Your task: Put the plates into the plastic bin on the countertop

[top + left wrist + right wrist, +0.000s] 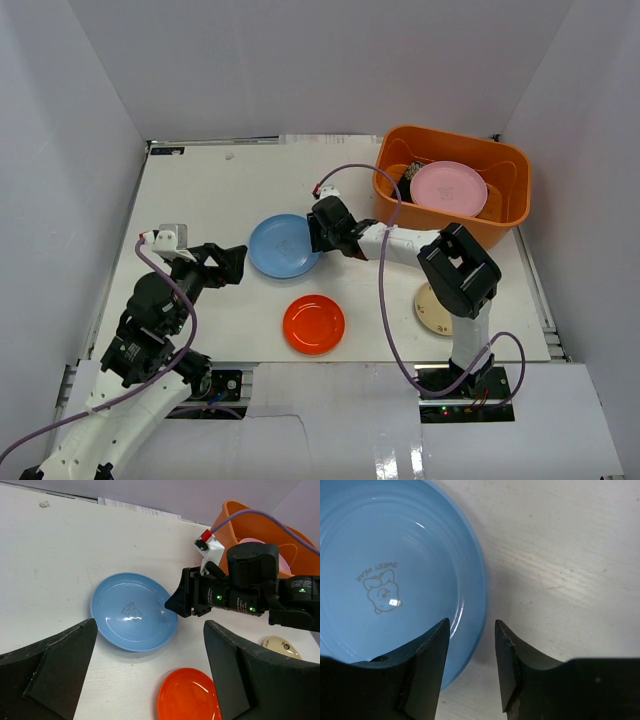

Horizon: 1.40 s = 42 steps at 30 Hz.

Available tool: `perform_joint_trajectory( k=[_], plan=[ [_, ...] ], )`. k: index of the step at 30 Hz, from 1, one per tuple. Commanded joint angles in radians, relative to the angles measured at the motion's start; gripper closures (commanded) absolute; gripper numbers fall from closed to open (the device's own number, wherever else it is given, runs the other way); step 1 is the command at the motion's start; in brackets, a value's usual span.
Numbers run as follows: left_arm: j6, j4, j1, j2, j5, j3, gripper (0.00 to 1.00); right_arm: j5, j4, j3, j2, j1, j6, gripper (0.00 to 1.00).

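From above, the light blue plate [280,245] lay on the countertop [210,190] between the two arms. The right gripper [318,232] was at its right rim, and its jaws could not be made out from here. The left gripper [235,262] hung just left of the plate with its jaws spread. A red-orange plate [313,323] sat nearer the bases. A small beige plate [432,310] was half hidden by the right arm. In the plastic bin [505,215] a pink plate [448,187] covered most of a dark patterned plate [408,175].

The left wrist view showed its own fingers wide apart, holding nothing. The red-orange plate was cut off at the bottom edge.

In the right wrist view the jaws stood parted astride the blue plate's rim, one finger over the dish and one outside. Whether either finger touched the rim could not be told.
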Motion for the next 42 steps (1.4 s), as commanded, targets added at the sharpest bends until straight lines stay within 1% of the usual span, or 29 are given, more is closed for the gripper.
perform_joint_trajectory(
  k=[1,3,5,6,7,8,9,11,13,14,15,17,18,19,21,22,24,25,26,27,29,30,31,32,34,35,37,40,42],
  plan=[
    [0.015,0.021,-0.006,0.006,-0.008,-0.005,0.02,-0.025,0.006,0.019,0.037,-0.006,0.021,0.54],
    [0.015,0.021,-0.006,0.005,-0.01,-0.005,0.02,-0.051,0.006,0.03,0.048,-0.011,0.031,0.57],
    [0.016,0.02,-0.006,0.002,-0.01,-0.006,0.02,-0.071,0.006,0.037,0.063,-0.018,0.05,0.57],
    [0.016,0.02,-0.006,0.002,-0.01,-0.006,0.02,-0.091,0.006,0.04,0.066,-0.022,0.058,0.62],
    [0.016,0.021,-0.006,0.002,-0.01,-0.006,0.02,-0.094,0.006,0.041,0.064,-0.028,0.066,0.69],
    [0.015,0.021,-0.006,0.002,-0.008,-0.006,0.02,-0.096,0.017,0.036,0.06,-0.029,0.08,0.86],
    [0.015,0.023,-0.006,0.002,-0.007,-0.006,0.02,-0.096,0.025,0.031,0.051,-0.031,0.083,0.92],
    [0.015,0.023,-0.006,0.0,-0.004,-0.008,0.02,-0.094,0.057,0.027,0.006,-0.029,0.081,0.92],
    [0.016,0.021,-0.006,0.002,-0.001,-0.008,0.02,-0.09,0.087,0.014,-0.073,-0.031,0.066,0.92],
    [0.015,0.023,-0.006,0.002,0.011,-0.008,0.02,-0.055,0.094,0.019,-0.101,-0.032,0.055,0.92],
    [0.015,0.024,-0.006,0.005,0.022,-0.009,0.02,-0.035,0.092,0.024,-0.157,-0.044,0.022,0.92],
    [0.018,0.032,-0.006,0.014,0.048,-0.015,0.02,-0.004,0.091,0.03,-0.221,-0.077,-0.002,0.92],
    [0.019,0.034,-0.008,0.037,0.079,-0.015,0.02,-0.002,0.089,0.024,-0.289,-0.101,-0.005,0.92],
    [0.025,0.034,-0.008,0.054,0.096,-0.014,0.02,-0.005,0.089,0.004,-0.328,-0.161,-0.005,0.92],
    [0.028,0.032,-0.008,0.106,0.137,-0.011,0.02,0.005,0.088,-0.025,-0.43,-0.23,-0.009,0.92],
    [0.03,0.029,-0.008,0.126,0.18,-0.009,0.02,0.011,0.086,-0.042,-0.464,-0.303,-0.015,0.92],
    [0.028,0.021,-0.01,0.166,0.215,-0.006,0.02,0.062,0.074,-0.09,-0.529,-0.385,-0.023,0.92],
    [0.027,0.02,-0.01,0.202,0.246,-0.005,0.02,0.062,0.046,-0.102,-0.546,-0.472,-0.025,0.92],
    [0.025,0.02,-0.01,0.218,0.286,-0.005,0.02,0.055,0.037,-0.129,-0.557,-0.518,-0.025,0.92],
    [0.021,0.018,-0.01,0.232,0.304,-0.005,0.02,0.053,0.022,-0.142,-0.574,-0.591,-0.025,0.92],
    [0.001,0.014,-0.014,0.282,0.361,-0.003,0.02,0.077,0.012,-0.162,-0.586,-0.65,-0.037,0.92],
    [-0.03,0.005,-0.022,0.336,0.437,-0.003,0.02,0.088,0.011,-0.185,-0.578,-0.743,-0.046,0.92],
    [-0.03,0.004,-0.022,0.336,0.438,-0.003,0.02,0.088,0.011,-0.185,-0.578,-0.744,-0.046,0.92],
    [-0.034,-0.012,-0.023,0.366,0.461,-0.002,0.02,0.071,0.011,-0.187,-0.571,-0.765,-0.042,0.92],
    [-0.054,-0.028,-0.023,0.391,0.472,-0.006,0.02,0.045,0.006,-0.183,-0.54,-0.831,-0.034,0.92],
    [-0.062,-0.043,-0.023,0.405,0.472,-0.011,0.02,0.033,0.006,-0.18,-0.529,-0.845,-0.029,0.92],
    [-0.105,-0.055,-0.023,0.414,0.478,-0.031,0.02,0.048,0.006,-0.191,-0.515,-0.864,-0.026,0.92],
    [-0.189,-0.061,-0.023,0.427,0.53,-0.081,0.04,0.093,0.006,-0.199,-0.505,-0.879,-0.026,0.87],
    [-0.215,-0.061,-0.026,0.442,0.526,-0.097,0.04,0.108,0.006,-0.197,-0.494,-0.89,-0.023,0.78]
  ],
)
